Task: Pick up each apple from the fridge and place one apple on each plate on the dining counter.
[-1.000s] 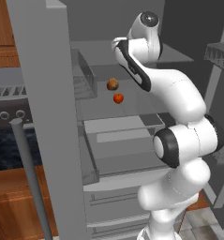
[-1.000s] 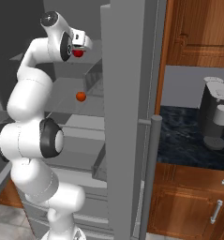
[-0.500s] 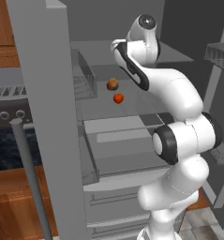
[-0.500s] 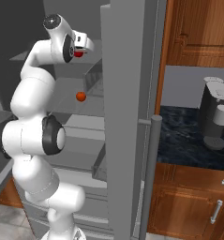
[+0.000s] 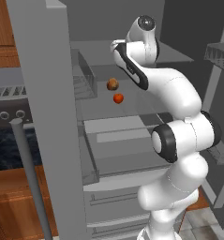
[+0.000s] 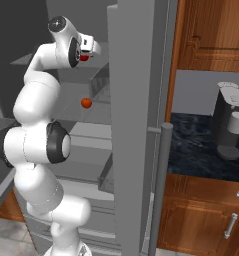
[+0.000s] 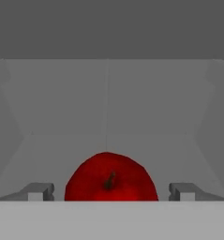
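First pick in hand: the claw (image 7: pixel 111 192) stands wide, its fingers either side of the red apple (image 7: pixel 111 178) on the fridge shelf (image 7: pixel 108 140). Next, I judge, closing squarely on it.

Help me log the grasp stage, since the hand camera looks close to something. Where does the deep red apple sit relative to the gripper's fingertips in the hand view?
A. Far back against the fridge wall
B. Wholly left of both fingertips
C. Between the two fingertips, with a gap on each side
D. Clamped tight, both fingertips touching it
C: in the hand view the deep red apple sits centred within the gripper, grey shelf showing between it and each of the fingertips.
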Robot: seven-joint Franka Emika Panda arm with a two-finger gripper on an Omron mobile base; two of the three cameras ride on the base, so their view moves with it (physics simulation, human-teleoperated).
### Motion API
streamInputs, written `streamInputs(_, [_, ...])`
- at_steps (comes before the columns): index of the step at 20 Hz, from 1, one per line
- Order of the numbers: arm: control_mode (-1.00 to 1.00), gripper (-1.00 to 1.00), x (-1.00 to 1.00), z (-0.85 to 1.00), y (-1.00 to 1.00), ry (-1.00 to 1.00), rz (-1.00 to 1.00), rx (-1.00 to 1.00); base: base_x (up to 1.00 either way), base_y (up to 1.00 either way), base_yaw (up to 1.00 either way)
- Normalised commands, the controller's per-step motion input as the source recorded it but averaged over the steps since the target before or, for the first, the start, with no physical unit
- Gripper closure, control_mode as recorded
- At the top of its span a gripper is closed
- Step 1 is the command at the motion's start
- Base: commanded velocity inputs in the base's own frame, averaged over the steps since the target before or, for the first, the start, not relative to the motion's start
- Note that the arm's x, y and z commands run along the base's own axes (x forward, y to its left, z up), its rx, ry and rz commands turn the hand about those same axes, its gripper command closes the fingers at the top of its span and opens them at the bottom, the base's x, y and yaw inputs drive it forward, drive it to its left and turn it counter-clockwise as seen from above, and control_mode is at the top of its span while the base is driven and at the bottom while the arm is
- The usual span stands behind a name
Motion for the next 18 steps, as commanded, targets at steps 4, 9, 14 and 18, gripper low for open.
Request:
streamInputs(4, [-1.0, 1.0, 0.01, 0.0, 0.0, 0.0, 0.0, 0.0, 0.0, 0.0, 0.0])
streamInputs(9, [-1.0, 1.0, -0.04, 0.0, 0.0, -0.03, 0.0, 0.0, 0.0, 0.0, 0.0])
streamInputs(14, [-1.0, 1.0, -0.64, 0.04, -0.04, -0.23, -0.05, 0.0, 0.0, 0.0, 0.0])
streamInputs(18, [-1.0, 1.0, -0.94, 0.15, -0.08, -0.29, -0.06, 0.0, 0.0, 0.0, 0.0])
